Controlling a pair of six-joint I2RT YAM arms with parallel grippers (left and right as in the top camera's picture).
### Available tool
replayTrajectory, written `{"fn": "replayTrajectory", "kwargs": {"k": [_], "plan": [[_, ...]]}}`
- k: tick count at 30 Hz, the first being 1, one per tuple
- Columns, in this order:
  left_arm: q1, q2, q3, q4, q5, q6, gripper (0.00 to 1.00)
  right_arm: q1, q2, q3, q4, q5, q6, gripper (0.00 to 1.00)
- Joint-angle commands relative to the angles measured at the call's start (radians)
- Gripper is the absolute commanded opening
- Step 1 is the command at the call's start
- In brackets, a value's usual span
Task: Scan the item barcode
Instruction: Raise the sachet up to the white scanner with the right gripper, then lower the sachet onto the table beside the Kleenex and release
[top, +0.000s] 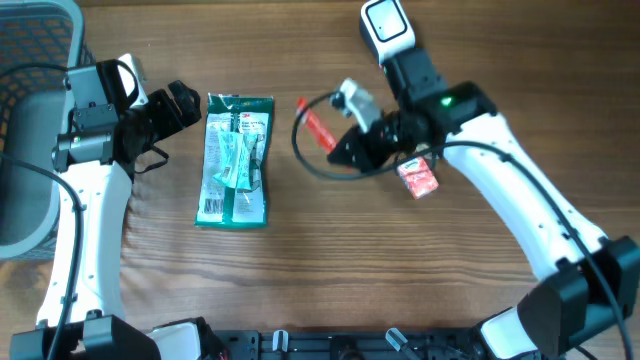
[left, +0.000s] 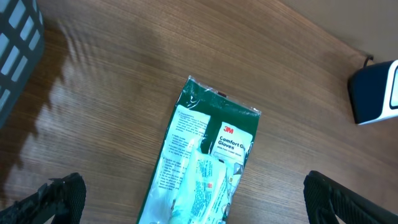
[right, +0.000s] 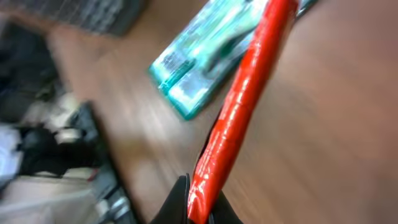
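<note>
My right gripper (top: 345, 145) is shut on one end of a thin red packet (top: 318, 125), held above the table. In the right wrist view the red packet (right: 249, 99) juts up from between the closed fingers of that gripper (right: 198, 208); the frame is blurred and no barcode shows. A white scanner (top: 388, 25) stands at the back of the table, and its edge (left: 376, 93) shows in the left wrist view. My left gripper (top: 185, 105) stands wide open just left of a green glove package (top: 236, 160), nothing between its fingers (left: 59, 199).
The green 3M glove package (left: 208, 162) lies flat just right of the open left gripper (left: 199, 211) and also shows blurred (right: 211, 56) in the right wrist view. A second red packet (top: 420, 178) lies under the right arm. A grey basket (top: 35, 40) stands at the far left.
</note>
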Motion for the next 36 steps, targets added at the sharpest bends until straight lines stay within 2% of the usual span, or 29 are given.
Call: {"fn": "replayTrajectory", "kwargs": {"k": [1, 4, 6, 8, 14, 17, 20, 24, 29, 36], "plan": [[-0.005, 0.002, 0.006, 0.003, -0.008, 0.021, 1.00, -0.001, -0.013, 0.253, -0.080, 0.348, 0.049, 0.04], [-0.005, 0.002, 0.006, 0.003, -0.008, 0.021, 1.00, 0.000, -0.011, 0.346, -0.113, 0.528, -0.006, 0.04], [-0.005, 0.002, 0.006, 0.003, -0.008, 0.021, 1.00, -0.001, 0.003, 0.342, -0.103, 0.643, -0.109, 0.04], [-0.005, 0.002, 0.006, 0.003, -0.008, 0.021, 1.00, -0.001, 0.029, 0.340, -0.072, 0.730, -0.142, 0.04], [-0.005, 0.002, 0.006, 0.003, -0.008, 0.021, 1.00, -0.001, 0.225, 0.340, 0.061, 0.962, -0.349, 0.04], [-0.005, 0.002, 0.006, 0.003, -0.008, 0.021, 1.00, -0.002, 0.338, 0.340, 0.146, 1.020, -0.373, 0.04], [-0.005, 0.002, 0.006, 0.003, -0.008, 0.021, 1.00, -0.014, 0.452, 0.340, 0.270, 1.168, -0.373, 0.04], [-0.005, 0.002, 0.006, 0.003, -0.008, 0.021, 1.00, -0.048, 0.549, 0.340, 0.369, 1.183, -0.369, 0.04], [-0.005, 0.002, 0.006, 0.003, -0.008, 0.021, 1.00, -0.087, 0.623, 0.340, 0.389, 1.174, -0.380, 0.04], [-0.005, 0.002, 0.006, 0.003, -0.008, 0.021, 1.00, -0.098, 0.642, 0.333, 0.379, 1.150, -0.581, 0.04]]}}
